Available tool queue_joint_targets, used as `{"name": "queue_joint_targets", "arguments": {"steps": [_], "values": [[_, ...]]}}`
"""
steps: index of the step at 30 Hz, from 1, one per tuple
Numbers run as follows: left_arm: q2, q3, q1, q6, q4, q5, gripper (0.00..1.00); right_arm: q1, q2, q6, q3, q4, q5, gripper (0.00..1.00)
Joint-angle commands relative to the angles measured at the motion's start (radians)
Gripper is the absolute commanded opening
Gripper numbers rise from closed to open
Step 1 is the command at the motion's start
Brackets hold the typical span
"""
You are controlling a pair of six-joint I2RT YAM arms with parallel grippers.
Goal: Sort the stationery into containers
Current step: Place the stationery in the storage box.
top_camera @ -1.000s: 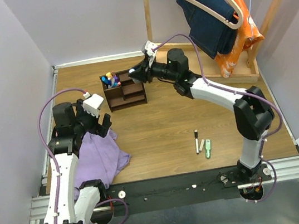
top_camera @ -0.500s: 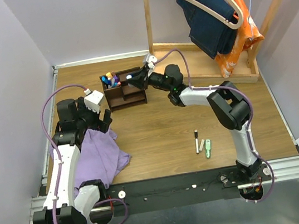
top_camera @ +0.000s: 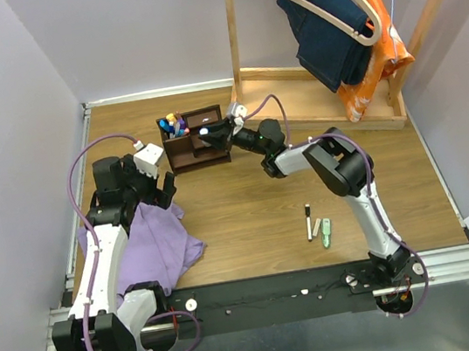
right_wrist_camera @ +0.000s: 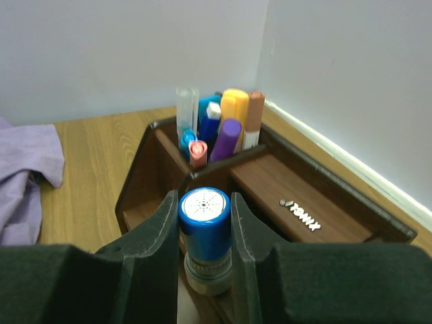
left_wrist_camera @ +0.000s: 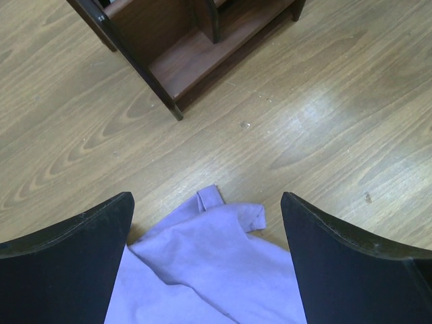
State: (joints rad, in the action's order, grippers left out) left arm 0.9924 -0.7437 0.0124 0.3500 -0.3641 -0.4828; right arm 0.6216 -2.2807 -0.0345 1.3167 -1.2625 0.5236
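Note:
My right gripper is shut on a stubby blue-grey cylinder and holds it over the front of the dark brown organiser. The organiser's rim crosses the middle of the right wrist view. Several markers and highlighters stand in its back corner compartment. A black pen, a pale stick and a pale green piece lie on the table at the near right. My left gripper is open and empty over a purple cloth, with the organiser's corner ahead of it.
The purple cloth lies at the near left. A clothes rack with a light wooden base stands at the back right, carrying jeans and an orange garment. Walls close in on three sides.
My right gripper has moved left and down with the cylinder, from higher above the organiser to over its front compartments. The left arm has hardly moved.

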Motion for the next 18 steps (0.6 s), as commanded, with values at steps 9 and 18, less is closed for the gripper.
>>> {"name": "queue_joint_targets", "arguments": {"steps": [9, 18], "values": [[0.022, 0.030, 0.017, -0.014, 0.044, -0.002, 0.99, -0.008, -0.095, 0.056, 0.076, -0.107, -0.042, 0.00], [0.025, 0.021, 0.018, -0.022, 0.040, -0.017, 0.99, -0.007, -0.114, 0.081, 0.121, -0.072, -0.089, 0.36]]}}
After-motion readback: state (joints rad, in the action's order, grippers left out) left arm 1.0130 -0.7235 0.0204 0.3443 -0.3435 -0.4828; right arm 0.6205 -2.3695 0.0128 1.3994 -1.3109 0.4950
